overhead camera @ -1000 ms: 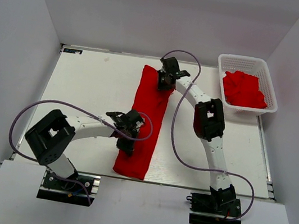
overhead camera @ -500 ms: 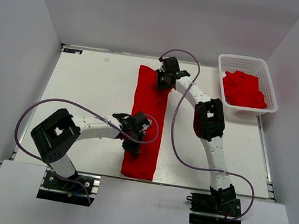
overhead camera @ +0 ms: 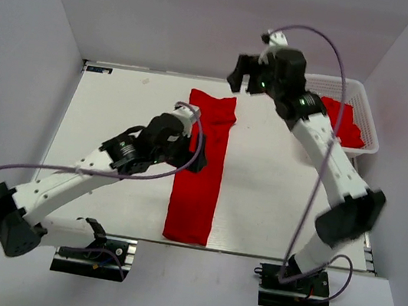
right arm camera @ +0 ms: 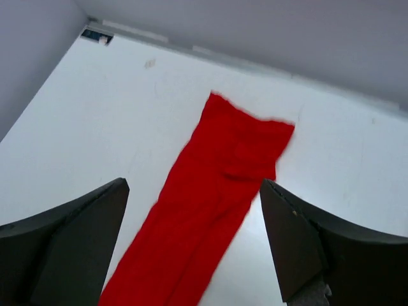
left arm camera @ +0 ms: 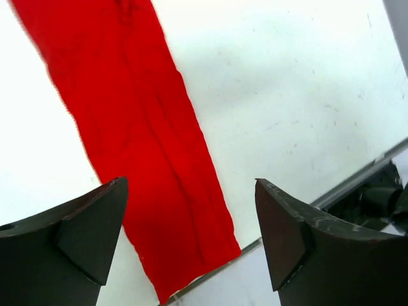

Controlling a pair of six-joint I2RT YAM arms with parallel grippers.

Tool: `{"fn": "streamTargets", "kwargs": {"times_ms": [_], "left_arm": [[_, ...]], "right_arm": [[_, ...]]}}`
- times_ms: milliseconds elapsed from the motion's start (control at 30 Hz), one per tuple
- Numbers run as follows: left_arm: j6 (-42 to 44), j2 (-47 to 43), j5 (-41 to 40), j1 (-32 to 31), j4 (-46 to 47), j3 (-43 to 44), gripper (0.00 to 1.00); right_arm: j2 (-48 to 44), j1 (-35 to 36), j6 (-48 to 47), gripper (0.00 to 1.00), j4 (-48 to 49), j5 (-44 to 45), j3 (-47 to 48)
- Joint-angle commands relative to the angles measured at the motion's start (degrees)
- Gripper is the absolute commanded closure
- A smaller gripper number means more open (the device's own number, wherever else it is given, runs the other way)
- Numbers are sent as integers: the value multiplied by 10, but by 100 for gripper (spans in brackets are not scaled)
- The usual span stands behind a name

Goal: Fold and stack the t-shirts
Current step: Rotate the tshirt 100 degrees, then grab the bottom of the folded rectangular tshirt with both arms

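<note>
Left arm [overhead camera: 68,176], right arm [overhead camera: 322,144] high above t-shirt [overhead camera: 198,191], jaws parted

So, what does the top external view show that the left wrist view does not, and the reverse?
Only the top external: the white basket with more red shirts, the right claw, and the far end of the folded t-shirt. Only the left wrist: the left claw open, its fingers close up, framing the t-shirt's near end. Both: that t-shirt, a long red strip flat on the white table.
</note>
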Motion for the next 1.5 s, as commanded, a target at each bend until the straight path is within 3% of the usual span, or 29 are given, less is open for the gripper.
{"fn": "streamTargets", "kwargs": {"times_ms": [0,133,167,300,567,933,1133,1467], "left_arm": [[-23,-32,-37,14,-38,-51,9],[-65,-102,-9,33,-38,-132,8],[-81,-127,8,40,-30,-169,8],[-124,-157,47,52,-23,-247,8],[-175,-193,149,57,41,-374,9],[-217,-217,199,42,81,-456,17],[-217,-216,205,42,93,-462,21],[-223,-193,211,42,127,-486,32]], "right_arm": [[-89,-3,38,11,16,5,-165],[-225,5,97,11,34,-25,-330],[-241,5,105,11,41,-38,-415],[-336,35,158,11,39,-60,-554],[-409,96,288,15,78,-110,-741],[-329,203,363,21,150,-150,-784],[-255,249,384,30,189,-166,-774],[-197,295,428,32,223,-169,-776]]}}
